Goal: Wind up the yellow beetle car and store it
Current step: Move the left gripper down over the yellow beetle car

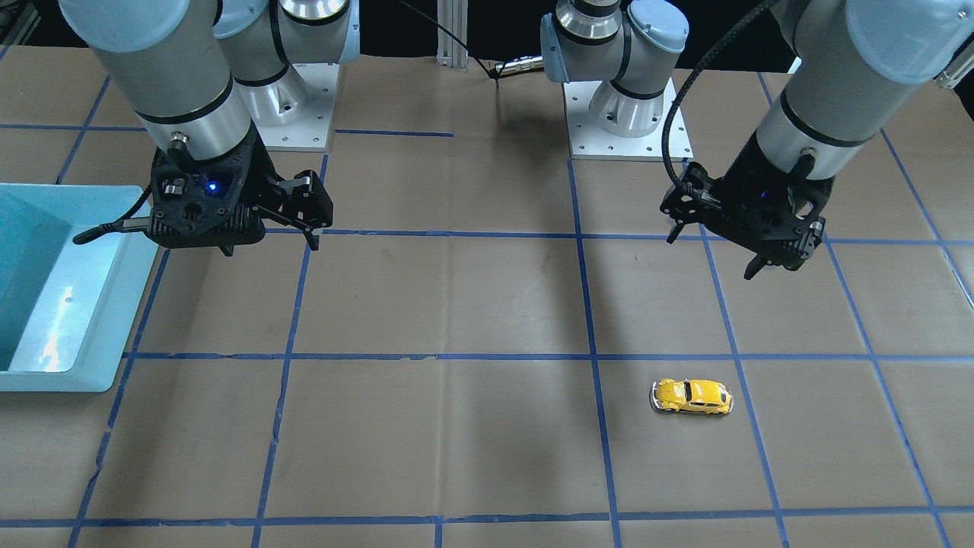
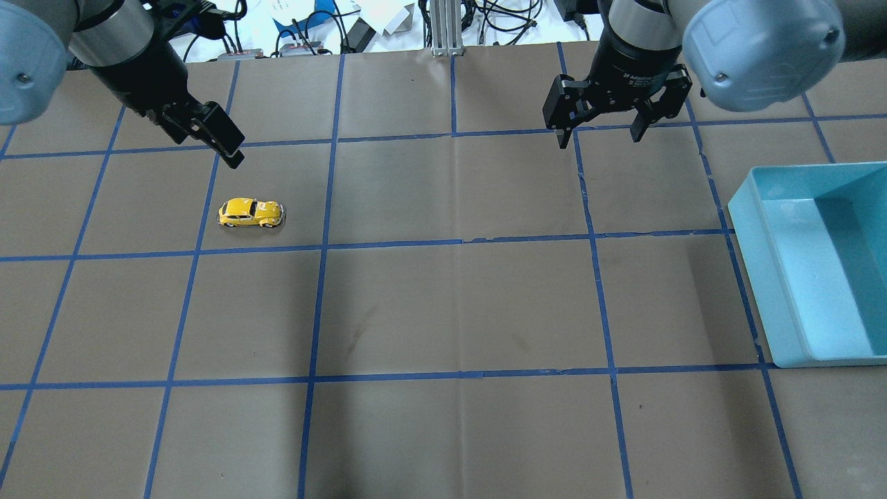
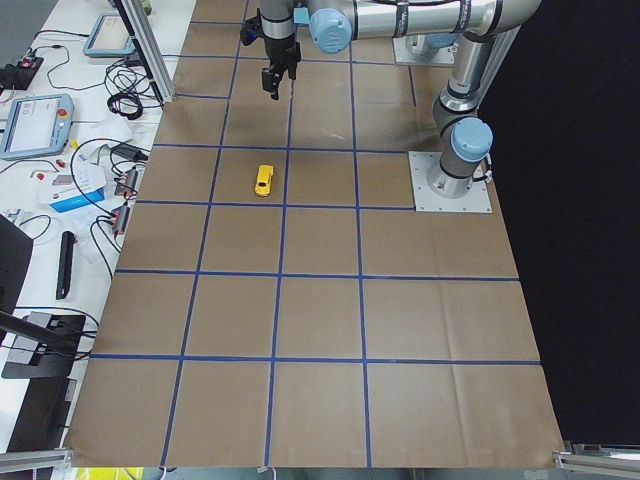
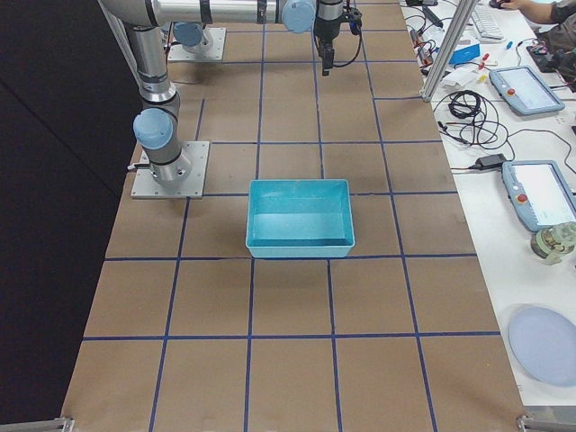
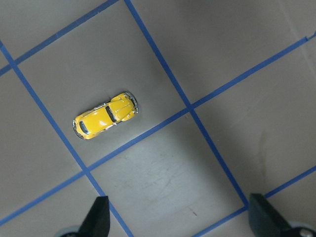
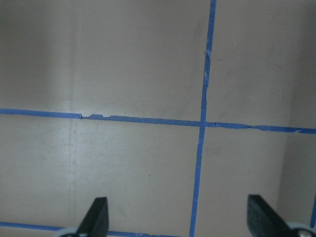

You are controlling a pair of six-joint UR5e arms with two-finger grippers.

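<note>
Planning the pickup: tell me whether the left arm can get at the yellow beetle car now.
Probably yes. The left gripper hangs open above the table near the yellow beetle car, which stands alone on its wheels with nothing between them.

Brown table (image 2: 443, 312), blue tape grid (image 2: 388, 244)

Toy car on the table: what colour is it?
The toy car is bright yellow, with dark windows and silver bumpers; left wrist view shows it best.

Blue tape (image 2: 388, 243) grids the brown table (image 2: 416, 312); cables (image 4: 464, 103) litter a bench (image 4: 504, 270)
</note>
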